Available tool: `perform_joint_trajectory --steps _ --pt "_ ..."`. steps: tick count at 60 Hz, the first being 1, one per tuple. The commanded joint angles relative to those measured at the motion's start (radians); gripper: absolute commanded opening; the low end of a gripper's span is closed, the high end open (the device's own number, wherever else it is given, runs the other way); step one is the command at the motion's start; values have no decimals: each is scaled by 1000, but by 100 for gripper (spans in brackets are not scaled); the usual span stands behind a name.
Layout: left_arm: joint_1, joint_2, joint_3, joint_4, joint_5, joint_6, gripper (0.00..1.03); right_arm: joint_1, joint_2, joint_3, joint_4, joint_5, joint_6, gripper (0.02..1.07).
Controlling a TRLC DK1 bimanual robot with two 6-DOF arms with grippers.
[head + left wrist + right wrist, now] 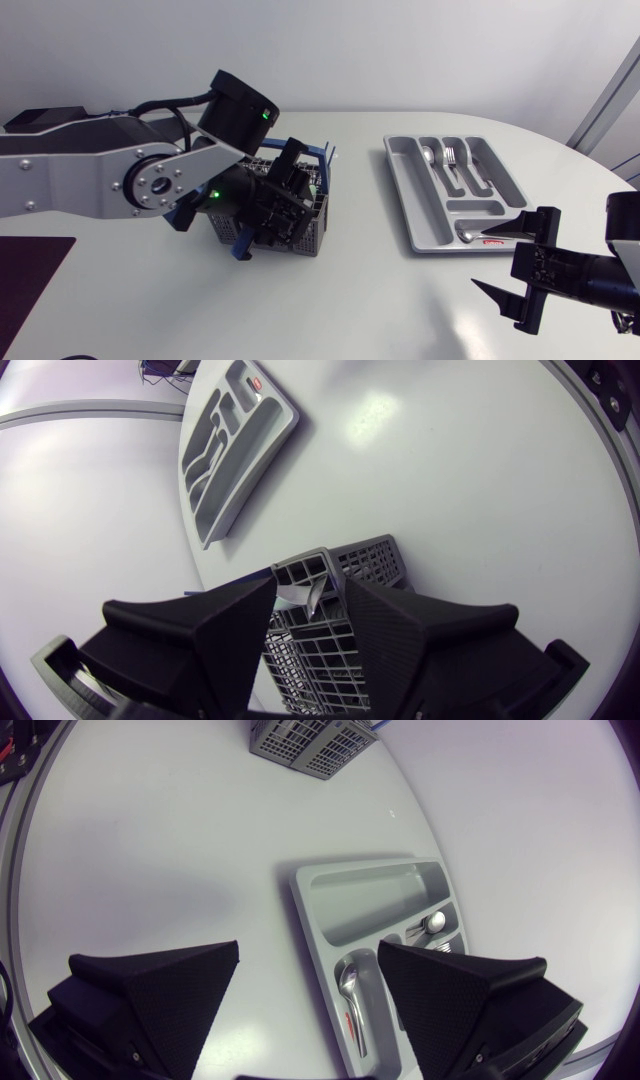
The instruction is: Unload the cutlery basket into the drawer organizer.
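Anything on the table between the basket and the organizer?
Nothing visible: bare table lies between the basket and the organizer. The right gripper sits open at the organizer's near corner, off that line.

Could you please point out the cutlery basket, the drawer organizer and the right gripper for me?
cutlery basket (316, 218): head view, on its grey mesh side wall.
drawer organizer (410, 195): head view, on the bare floor of its long side compartment.
right gripper (478, 260): head view, midway between its fingertips.
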Motion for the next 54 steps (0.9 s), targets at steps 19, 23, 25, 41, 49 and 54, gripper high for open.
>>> perform_joint_trajectory --steps 19,23,25,41,49,54 --pt "31 70 -47 97 -27 136 35 29 -22 -42 -21 -20 37 102" --pt "36 76 -56 110 -27 150 29 34 -25 -44 -21 -20 40 102" --pt "36 76 -57 115 -27 153 26 35 -25 -45 -21 -20 41 102" --pt "42 88 -57 139 -27 159 6 46 -23 -59 -8 -20 52 102" --pt "44 88 -50 141 -27 157 4 55 -23 -60 -7 -20 61 102" --pt "45 84 -43 141 -27 154 4 60 -23 -62 -5 -20 69 102"
